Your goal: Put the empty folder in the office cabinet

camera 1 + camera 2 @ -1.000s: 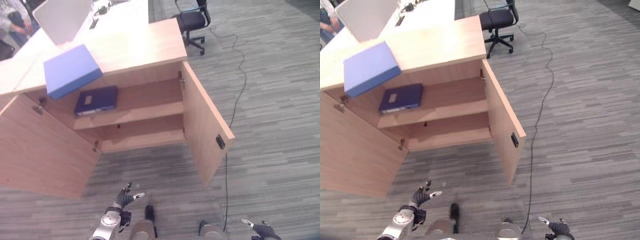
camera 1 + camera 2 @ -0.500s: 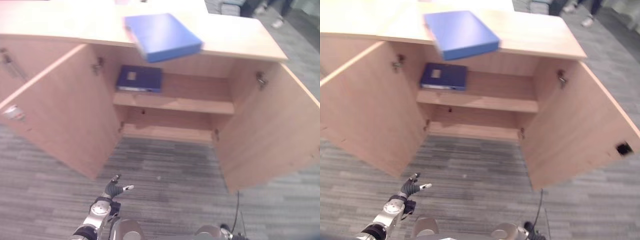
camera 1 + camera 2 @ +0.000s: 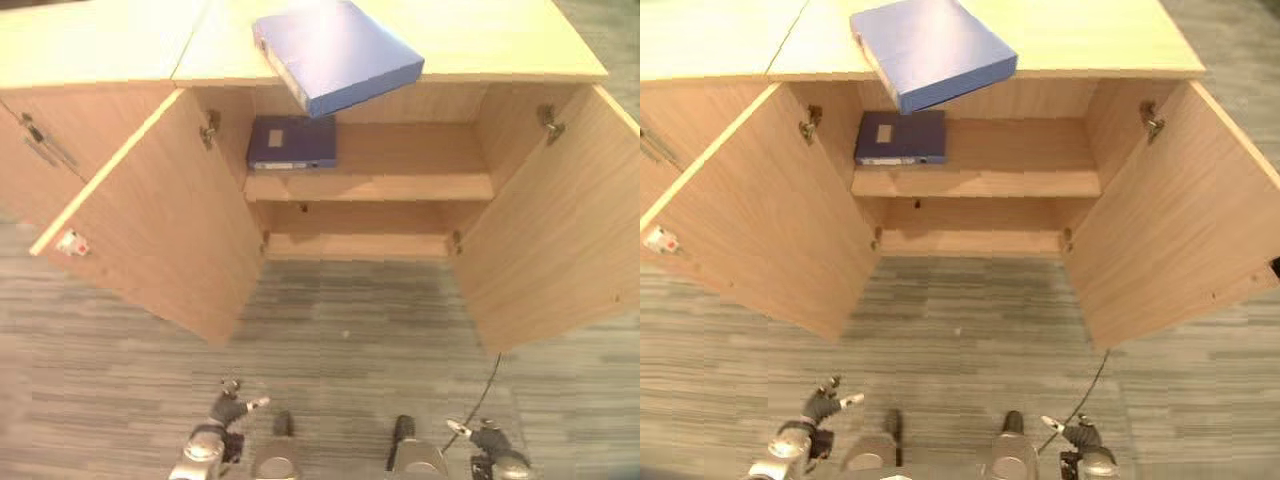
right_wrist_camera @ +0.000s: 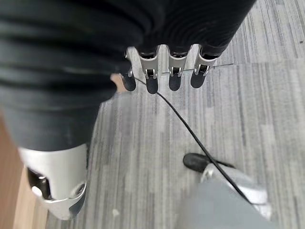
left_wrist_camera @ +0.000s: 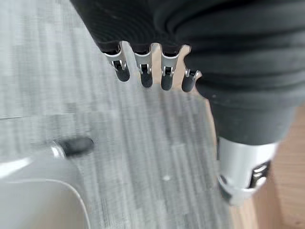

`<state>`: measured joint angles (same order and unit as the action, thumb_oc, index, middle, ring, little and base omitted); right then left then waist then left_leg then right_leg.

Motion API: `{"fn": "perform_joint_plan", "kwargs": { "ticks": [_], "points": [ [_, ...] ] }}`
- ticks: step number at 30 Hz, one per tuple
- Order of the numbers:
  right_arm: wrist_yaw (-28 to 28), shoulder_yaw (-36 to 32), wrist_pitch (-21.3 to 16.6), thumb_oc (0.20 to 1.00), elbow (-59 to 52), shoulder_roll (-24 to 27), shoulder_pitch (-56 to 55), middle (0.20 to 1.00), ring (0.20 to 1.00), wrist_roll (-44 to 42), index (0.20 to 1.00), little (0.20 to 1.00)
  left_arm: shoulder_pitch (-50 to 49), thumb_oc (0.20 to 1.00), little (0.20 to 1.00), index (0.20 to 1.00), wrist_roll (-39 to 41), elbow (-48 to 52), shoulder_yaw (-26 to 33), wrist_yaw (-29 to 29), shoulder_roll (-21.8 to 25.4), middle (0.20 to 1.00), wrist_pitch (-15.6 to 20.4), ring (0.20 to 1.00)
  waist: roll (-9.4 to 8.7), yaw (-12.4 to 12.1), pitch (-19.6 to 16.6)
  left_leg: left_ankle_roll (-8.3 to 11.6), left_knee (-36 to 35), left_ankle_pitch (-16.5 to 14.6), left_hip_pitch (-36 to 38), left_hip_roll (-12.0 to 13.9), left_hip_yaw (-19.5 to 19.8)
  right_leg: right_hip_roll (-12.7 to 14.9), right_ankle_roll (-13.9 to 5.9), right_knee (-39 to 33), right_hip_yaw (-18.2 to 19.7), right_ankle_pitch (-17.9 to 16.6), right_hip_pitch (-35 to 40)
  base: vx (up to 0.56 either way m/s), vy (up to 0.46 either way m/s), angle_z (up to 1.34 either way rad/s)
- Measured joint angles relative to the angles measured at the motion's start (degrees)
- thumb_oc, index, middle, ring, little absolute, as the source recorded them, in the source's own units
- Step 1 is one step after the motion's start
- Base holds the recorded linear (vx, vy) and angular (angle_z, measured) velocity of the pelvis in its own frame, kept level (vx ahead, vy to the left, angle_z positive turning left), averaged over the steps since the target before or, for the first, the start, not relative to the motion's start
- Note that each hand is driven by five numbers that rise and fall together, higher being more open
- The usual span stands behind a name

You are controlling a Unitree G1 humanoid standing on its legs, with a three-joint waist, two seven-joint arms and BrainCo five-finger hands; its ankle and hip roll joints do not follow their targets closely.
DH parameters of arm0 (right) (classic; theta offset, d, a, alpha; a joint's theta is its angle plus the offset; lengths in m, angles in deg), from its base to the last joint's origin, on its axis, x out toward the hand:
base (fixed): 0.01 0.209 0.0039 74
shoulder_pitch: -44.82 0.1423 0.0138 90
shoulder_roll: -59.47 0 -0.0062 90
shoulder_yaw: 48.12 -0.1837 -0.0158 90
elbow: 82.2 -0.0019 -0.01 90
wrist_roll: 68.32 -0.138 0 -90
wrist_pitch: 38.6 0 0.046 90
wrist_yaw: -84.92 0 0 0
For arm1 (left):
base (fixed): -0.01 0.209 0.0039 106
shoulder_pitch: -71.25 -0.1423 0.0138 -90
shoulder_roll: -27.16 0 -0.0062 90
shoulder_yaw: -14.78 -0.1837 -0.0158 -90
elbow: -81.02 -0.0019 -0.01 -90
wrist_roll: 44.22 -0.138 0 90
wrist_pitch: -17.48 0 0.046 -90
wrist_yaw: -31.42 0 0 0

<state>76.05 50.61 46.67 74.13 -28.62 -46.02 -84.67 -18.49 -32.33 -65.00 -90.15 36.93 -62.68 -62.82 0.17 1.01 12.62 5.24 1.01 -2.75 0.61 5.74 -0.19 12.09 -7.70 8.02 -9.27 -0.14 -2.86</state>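
Both hands hung low over the carpet with fingers relaxed and nothing held: left hand (image 3: pixel 225 411), right hand (image 3: pixel 483 437). Well ahead and above stood the cabinet (image 3: pixel 130 210), its 2 doors swung wide. The folder (image 3: pixel 335 50) lay on the cabinet top, overhanging the front edge, long axis slanting left-rear to right-front. It lay left of centre, probably nearer the left hand.

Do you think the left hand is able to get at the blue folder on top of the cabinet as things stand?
Probably not yet: the left hand hangs low over the carpet, open, well short of the blue folder overhanging the cabinet top. Nothing blocks the way.
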Motion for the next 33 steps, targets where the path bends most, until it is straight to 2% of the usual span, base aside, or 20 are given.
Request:
{"fn": "perform_joint_plan", "kwargs": {
  "ticks": [1, 2, 3, 5, 7, 13, 22, 24, 26, 27, 28, 29, 30, 31, 32, 33],
  "points": [
    [-0.01, -0.02, -0.12, 1.000, 0.80, -0.29, 0.00, 1.000, 1.000, -0.01, 1.000, 1.000, 0.67, 1.000, 1.000, 1.000, -0.01, 0.02, -0.84, 0.11, 0.02, 1.000, 0.02, 1.000, -0.06, 0.42, 0.19, -0.62, -2.15, 1.28, 0.99, -0.10, 0.99, -0.18, -0.20, 0.40, 3.07, 0.33, -0.02, 0.09, -0.055, 0.40],
    [-0.03, -0.05, 0.04, 1.000, 1.46, -0.69, -0.10, 1.000, 1.000, -0.05, 1.000, 1.000, 2.00, 1.000, 1.000, 1.000, -0.01, 0.12, -1.18, 0.10, 0.03, 1.000, 0.14, 1.000, -0.37, 1.00, 0.28, -0.39, -4.18, 3.07, 2.13, -0.04, 2.26, -0.58, -0.51, -1.36, 5.69, 1.07, 0.51, 0.11, -0.066, 0.62],
    [-0.02, -0.08, 0.18, 1.000, 1.92, -1.49, -0.73, 1.000, 1.000, -0.14, 1.000, 1.000, 2.80, 1.000, 1.000, 1.000, -0.02, 0.71, -1.35, 0.13, 0.49, 1.000, 0.24, 1.000, -1.54, 1.75, 0.07, 0.04, -5.21, 4.47, 2.05, -0.37, 2.84, -1.32, -1.44, -6.70, 7.60, 0.83, 3.16, 0.11, -0.083, 0.66],
    [-0.08, -0.13, 0.26, 1.000, 3.20, -1.66, -0.99, 1.000, 1.000, -0.41, 1.000, 1.000, 2.88, 1.000, 1.000, 1.000, -0.11, 1.33, -1.51, 0.08, 0.30, 1.000, 0.29, 1.000, -1.66, 2.08, -0.10, 0.43, -6.15, 5.27, 2.62, 0.00, 3.20, -2.09, -1.26, -11.65, 7.85, -1.95, 6.06, 0.12, -0.115, 0.16],
    [-0.08, -0.15, -0.07, 1.000, 2.92, -0.90, -0.81, 1.000, 1.000, -0.41, 1.000, 1.000, 1.12, 1.000, 1.000, 1.000, -1.46, 3.66, -1.49, -0.12, -0.11, 1.000, 0.21, 1.000, -0.06, 2.35, -0.62, 0.69, -6.15, 5.17, 2.96, 0.76, 2.08, -2.79, -1.08, -13.37, 8.33, -3.32, 6.49, 0.09, -0.105, -0.23],
    [0.00, -0.15, 0.31, 1.000, 2.64, -0.19, -0.42, 1.000, 1.000, -0.40, 1.000, 1.000, -0.48, 1.000, 1.000, 1.000, -2.19, 4.86, -1.24, -0.26, -0.44, 1.000, 0.14, 1.000, 3.81, 3.13, -2.18, 1.06, -6.17, 5.12, 4.07, 2.26, 1.12, -4.18, -1.15, -13.41, 8.67, -2.95, 6.90, 0.09, -0.111, -0.07],
    [0.06, -0.14, 0.13, 1.000, 1.29, 1.57, -1.04, 1.000, 1.000, -0.41, 1.000, 1.000, -0.68, 1.000, 1.000, 1.000, -2.12, 4.22, -1.26, -0.12, -2.07, 1.000, 0.12, 1.000, 6.32, 3.14, -3.48, 2.01, -6.13, 5.53, 3.61, 6.06, 0.75, -7.70, 0.38, -13.35, 7.89, -3.00, 6.05, 0.07, -0.137, -0.04],
    [0.11, -0.16, 0.05, 1.000, 1.53, 1.88, -0.90, 1.000, 1.000, -0.41, 1.000, 1.000, -0.64, 1.000, 1.000, 1.000, -2.10, 3.86, -1.28, -0.14, -2.24, 1.000, 0.13, 1.000, 6.51, 3.08, -3.32, 3.95, -3.46, 6.80, 1.89, 6.76, 1.61, -8.39, 0.98, -12.60, 6.37, -2.62, 5.96, 0.04, -0.156, 0.24],
    [0.22, -0.50, 0.08, 1.000, 2.20, 1.73, -0.19, 1.000, 1.000, -0.42, 1.000, 1.000, 1.27, 1.000, 1.000, 1.000, -2.07, 2.72, -1.23, -0.13, -2.16, 1.000, 0.16, 1.000, 4.35, 3.02, -1.51, 7.18, 5.21, 8.78, -3.06, 5.32, 2.75, -7.48, 2.99, -9.07, 6.04, -1.31, 4.80, 0.08, -0.137, 0.39],
    [0.20, -0.61, 0.06, 1.000, 2.94, 1.77, 0.33, 1.000, 1.000, -0.44, 1.000, 1.000, 2.26, 1.000, 1.000, 1.000, -2.08, 1.55, -1.30, -0.15, -1.95, 1.000, 0.14, 1.000, 2.68, 2.78, -0.52, 9.88, 9.94, 11.76, -5.96, 4.19, 2.96, -6.42, 4.00, -7.44, 5.79, -0.62, 4.40, 0.11, -0.107, 0.28],
    [0.14, -1.32, 0.08, 1.000, 3.18, 1.79, 0.87, 1.000, 1.000, -0.45, 1.000, 1.000, 2.58, 1.000, 1.000, 1.000, -2.08, 0.55, -1.32, -0.16, -1.90, 1.000, 0.11, 1.000, 1.21, 2.41, -0.10, 10.80, 11.52, 16.01, -7.11, 3.33, 2.72, -5.50, 4.38, -7.13, 5.71, -0.36, 4.43, 0.14, -0.080, 0.10],
    [0.00, -2.17, -0.12, 1.000, 3.68, 1.89, 1.46, 1.000, 1.000, -0.50, 1.000, 1.000, 2.17, 1.000, 1.000, 1.000, -2.09, -1.12, -1.78, -0.26, -2.08, 1.000, -0.05, 1.000, -0.44, 1.99, 0.61, 9.62, 15.34, 19.98, -9.21, 2.68, 1.22, -4.59, 5.65, -8.60, 6.02, 0.38, 5.06, 0.18, -0.060, -0.12],
    [-0.03, -2.14, -0.12, 1.000, 3.69, 2.25, 1.50, 1.000, 1.000, -0.51, 1.000, 1.000, 1.90, 1.000, 1.000, 1.000, -2.10, -1.29, -2.11, -0.37, -2.16, 1.000, -0.30, 1.000, -0.48, 1.65, 0.61, 9.13, 17.19, 18.93, -9.69, 2.33, 0.04, -4.37, 6.31, -9.21, 5.96, 0.02, 5.17, 0.21, -0.040, -0.24],
    [-0.05, -2.00, -0.11, 1.000, 3.70, 2.80, 1.53, 1.000, 1.000, -0.52, 1.000, 1.000, 1.55, 1.000, 1.000, 1.000, -2.10, -1.34, -2.08, -0.43, -2.44, 1.000, -0.40, 1.000, -0.49, 1.78, 0.60, 7.22, 18.59, 17.24, -9.81, 0.96, -1.16, -3.95, 6.21, -10.58, 6.03, 0.11, 5.47, 0.23, -0.033, -0.24],
    [-0.05, -1.80, -0.07, 1.000, 4.12, 2.99, 1.61, 1.000, 1.000, -0.52, 1.000, 1.000, 1.61, 1.000, 1.000, 1.000, -2.10, -1.81, -1.99, -0.41, -3.00, 1.000, -0.40, 1.000, -0.61, 2.03, 0.50, 5.04, 16.88, 14.78, -9.30, -1.74, -1.74, -3.29, 5.60, -13.18, 6.92, 0.68, 6.49, 0.23, -0.016, -0.29],
    [-0.02, -1.70, 0.02, 1.000, 5.34, 3.74, 1.92, 1.000, 1.000, -0.53, 1.000, 1.000, 1.72, 1.000, 1.000, 1.000, -2.10, -2.39, -1.96, -0.42, -4.05, 1.000, -0.30, 1.000, 0.73, 1.63, 0.44, 2.59, 13.03, 12.86, -8.16, -2.97, -2.16, -4.59, 5.80, -11.40, 6.95, 2.29, 5.76, 0.28, -0.009, 0.01]
  ]
}}
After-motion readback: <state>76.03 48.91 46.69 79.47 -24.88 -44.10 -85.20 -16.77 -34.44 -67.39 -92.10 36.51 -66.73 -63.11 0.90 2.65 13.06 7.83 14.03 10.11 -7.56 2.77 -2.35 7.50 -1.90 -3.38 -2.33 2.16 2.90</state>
